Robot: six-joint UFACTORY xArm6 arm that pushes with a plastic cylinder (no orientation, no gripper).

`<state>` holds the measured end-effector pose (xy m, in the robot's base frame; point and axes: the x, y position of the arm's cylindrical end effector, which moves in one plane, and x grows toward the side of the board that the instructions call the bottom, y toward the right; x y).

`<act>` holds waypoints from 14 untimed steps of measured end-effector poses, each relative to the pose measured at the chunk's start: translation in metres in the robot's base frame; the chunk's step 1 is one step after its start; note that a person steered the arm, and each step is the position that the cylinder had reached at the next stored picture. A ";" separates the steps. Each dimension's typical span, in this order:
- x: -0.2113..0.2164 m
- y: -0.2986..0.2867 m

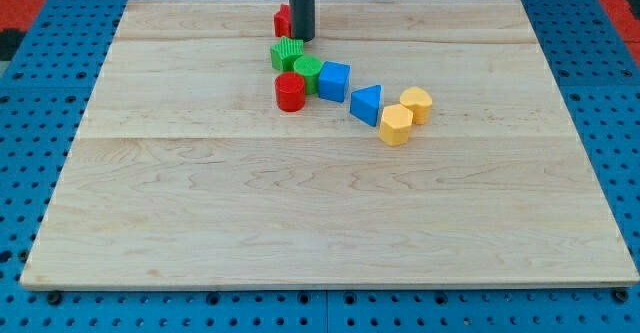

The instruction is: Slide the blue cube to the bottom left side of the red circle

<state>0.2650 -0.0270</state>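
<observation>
The blue cube (334, 80) sits on the wooden board, right of the green round block (308, 73) and up-right of the red circle (290, 92). The red circle touches the green round block. My tip (302, 38) is at the view's top, just right of a red block (283, 20) and just above a green star-like block (287, 53). The tip is apart from the blue cube, above and to its left.
A blue triangular block (367, 104) lies right of the blue cube. Two yellow blocks (396, 125) (416, 103) lie further right. The board (320, 213) rests on a blue pegboard surface (30, 123).
</observation>
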 end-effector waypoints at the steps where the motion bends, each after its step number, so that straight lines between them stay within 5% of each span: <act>1: 0.034 0.030; 3: 0.103 0.001; 7: 0.135 0.156; 8: 0.152 0.086; 11: 0.137 0.080; 13: 0.155 -0.040; 14: 0.176 0.000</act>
<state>0.4412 -0.0266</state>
